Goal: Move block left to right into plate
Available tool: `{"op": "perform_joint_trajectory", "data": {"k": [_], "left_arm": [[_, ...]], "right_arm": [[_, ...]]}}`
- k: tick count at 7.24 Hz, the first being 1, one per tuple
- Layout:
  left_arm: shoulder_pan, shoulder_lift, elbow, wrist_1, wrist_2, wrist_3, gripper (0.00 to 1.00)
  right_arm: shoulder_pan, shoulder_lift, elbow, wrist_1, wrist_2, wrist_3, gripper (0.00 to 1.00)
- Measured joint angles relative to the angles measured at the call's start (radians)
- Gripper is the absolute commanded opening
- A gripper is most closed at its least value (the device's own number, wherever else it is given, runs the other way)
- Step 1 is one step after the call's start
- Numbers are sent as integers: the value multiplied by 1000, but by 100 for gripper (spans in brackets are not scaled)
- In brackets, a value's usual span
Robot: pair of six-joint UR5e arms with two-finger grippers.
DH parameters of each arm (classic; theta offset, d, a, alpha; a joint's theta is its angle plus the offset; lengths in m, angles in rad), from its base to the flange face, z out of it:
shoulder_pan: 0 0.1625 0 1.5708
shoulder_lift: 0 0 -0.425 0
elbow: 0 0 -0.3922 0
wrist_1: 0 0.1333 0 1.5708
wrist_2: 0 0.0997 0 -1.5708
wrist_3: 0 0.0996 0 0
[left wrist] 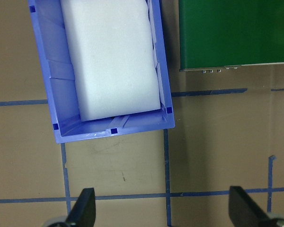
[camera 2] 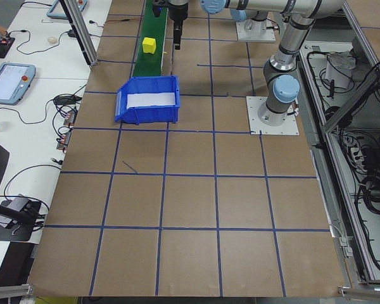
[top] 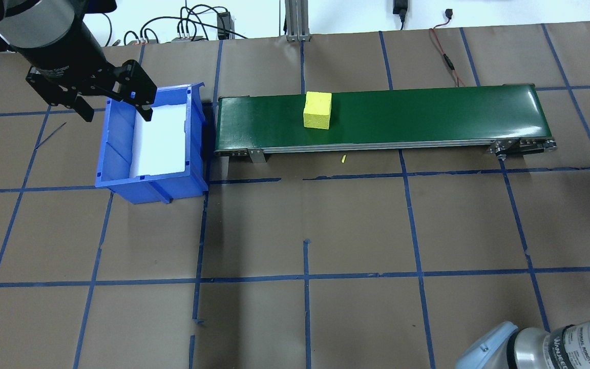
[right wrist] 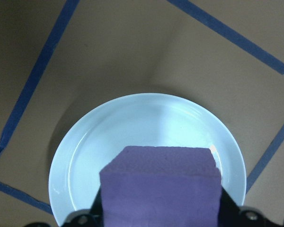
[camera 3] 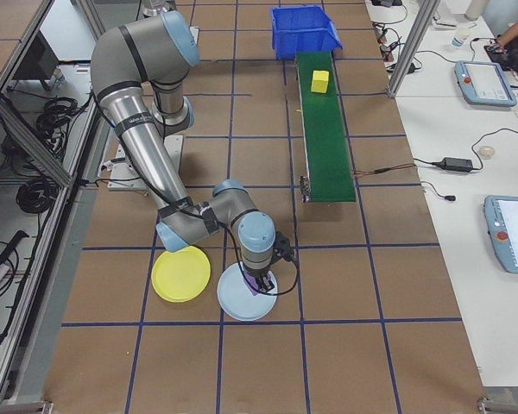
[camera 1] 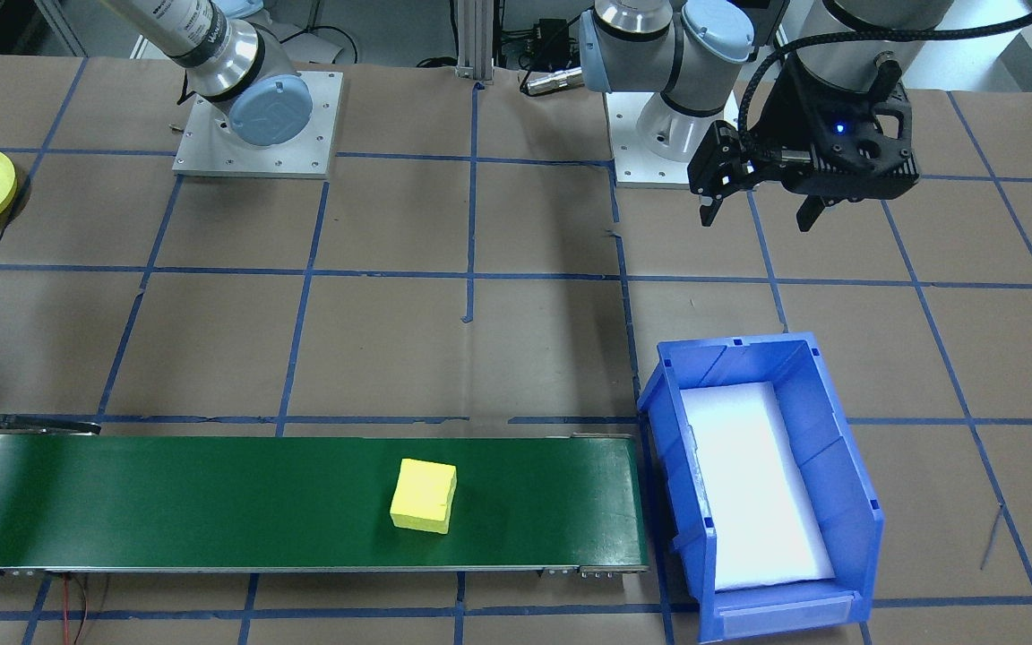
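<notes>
Right wrist-mounted view: right hand (right wrist: 158,220) is clamping a purple block (right wrist: 161,187) directly above a pale blue plate (right wrist: 146,118). Exterior right view is showing the yellow plate (camera 3: 181,273) lying just beside that pale plate on the desk (camera 3: 371,285). A yellow block (camera 1: 425,495) is sitting on the green conveyor (camera 1: 211,502). Left hand (camera 1: 756,208) is hovering empty, fingers spread wide, near the blue bin (camera 1: 838,466).
</notes>
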Motion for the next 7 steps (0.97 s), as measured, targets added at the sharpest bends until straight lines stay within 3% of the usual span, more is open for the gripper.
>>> {"op": "perform_joint_trajectory", "data": {"k": [2, 4, 7], "left_arm": [[0, 3, 0, -2, 0, 0, 100], [0, 3, 0, -2, 0, 0, 100], [1, 3, -1, -2, 0, 0, 100]], "right_arm": [[4, -12, -1, 9, 9, 15, 100], [115, -75, -6, 30, 35, 127, 100], [436, -189, -15, 178, 99, 577, 100]]}}
